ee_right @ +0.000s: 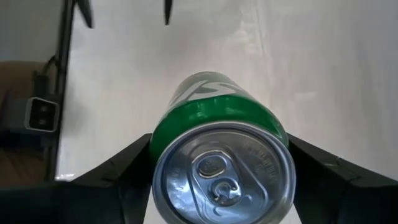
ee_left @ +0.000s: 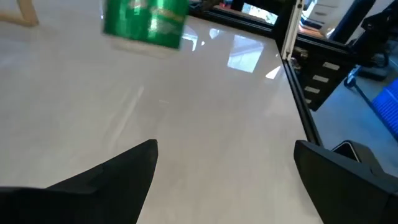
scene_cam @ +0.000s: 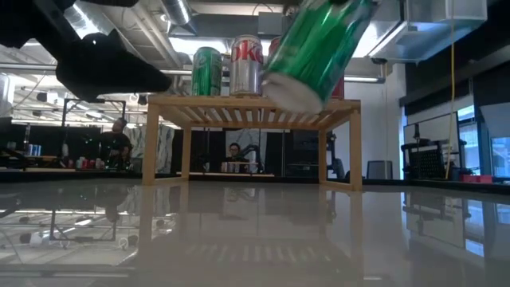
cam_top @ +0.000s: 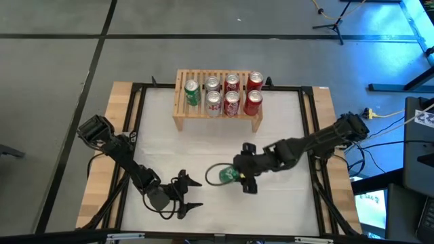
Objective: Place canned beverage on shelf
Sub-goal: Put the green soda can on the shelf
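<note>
A green can [cam_top: 226,175] hangs tilted above the white table's middle, with my right gripper [cam_top: 236,175] shut on it. In the low view the green can [scene_cam: 317,48] is high off the tabletop, its bottom end slanting down. The light-wood shelf [cam_top: 203,120] stands at the table's far side on its side legs [scene_cam: 151,143] and carries several cans, among them one green [cam_top: 192,93], silver [cam_top: 213,103] and red [cam_top: 253,102]. My left gripper [cam_top: 195,193] stands open near the table's front edge, left of the held can, with nothing between its fingers. My right gripper pinches the green can's side wall near its top end [ee_right: 186,124] between its two fingers [ee_right: 127,171]. The fingers slant down from above along the can, whose tab end faces the wrist. The can is lifted clear of the table and tilted.
The black frame rails [cam_top: 317,135] run along the table's sides, with wooden borders [cam_top: 102,163] outside them. Bare white tabletop [cam_top: 203,149] lies between the held can and the shelf. The shelf's near-left slats [cam_top: 180,108] carry no can.
</note>
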Motion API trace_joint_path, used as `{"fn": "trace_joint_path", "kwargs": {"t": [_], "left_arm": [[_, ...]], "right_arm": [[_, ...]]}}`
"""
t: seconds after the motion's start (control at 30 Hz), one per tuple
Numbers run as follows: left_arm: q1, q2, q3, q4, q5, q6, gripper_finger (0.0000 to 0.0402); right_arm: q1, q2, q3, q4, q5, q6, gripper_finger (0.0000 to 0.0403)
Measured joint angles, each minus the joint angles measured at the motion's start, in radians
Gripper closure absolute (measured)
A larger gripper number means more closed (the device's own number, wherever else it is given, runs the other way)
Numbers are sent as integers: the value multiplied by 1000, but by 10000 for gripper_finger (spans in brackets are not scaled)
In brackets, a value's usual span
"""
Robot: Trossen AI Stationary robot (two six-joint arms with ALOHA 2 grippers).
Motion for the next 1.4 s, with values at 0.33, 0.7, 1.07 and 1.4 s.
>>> {"fn": "trace_joint_path", "kwargs": {"t": [0.33,0.7,1.07,1.4], "left_arm": [[38,0,0,-33,42,29,35],[97,0,0,-61,109,84,35],[158,0,0,-82,159,108,35],[205,0,0,-129,192,119,35]], "right_arm": [[-84,170,145,-185,-34,-84,118],[-155,320,238,-273,-61,-181,118],[-151,340,238,-206,-69,-253,85],[-149,330,238,-204,-81,-277,40]]}}
